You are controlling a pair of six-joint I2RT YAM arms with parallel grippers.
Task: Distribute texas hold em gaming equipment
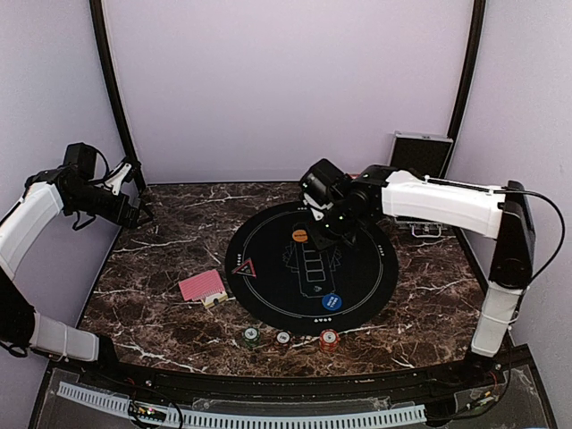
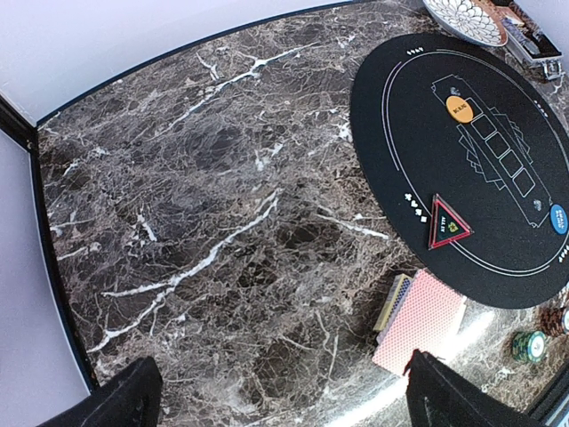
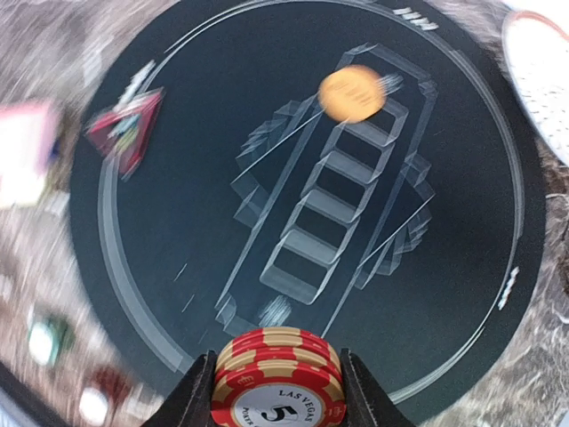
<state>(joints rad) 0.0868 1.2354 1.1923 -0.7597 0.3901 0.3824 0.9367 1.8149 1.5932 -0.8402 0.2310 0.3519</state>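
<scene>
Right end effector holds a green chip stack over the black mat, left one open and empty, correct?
No. The right wrist view shows the chip stack in the right end effector is red, not green. It is over the black mat; the left end effector is open and empty.

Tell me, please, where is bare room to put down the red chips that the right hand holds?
Free: the marble left of the mat; the mat's middle, between the orange disc and the blue disc. Crowded: the near edge, with three chip stacks, and the cards.

Left tool (image 2: 284, 402) wide open, right tool (image 3: 277, 391) tight in grip.
</scene>
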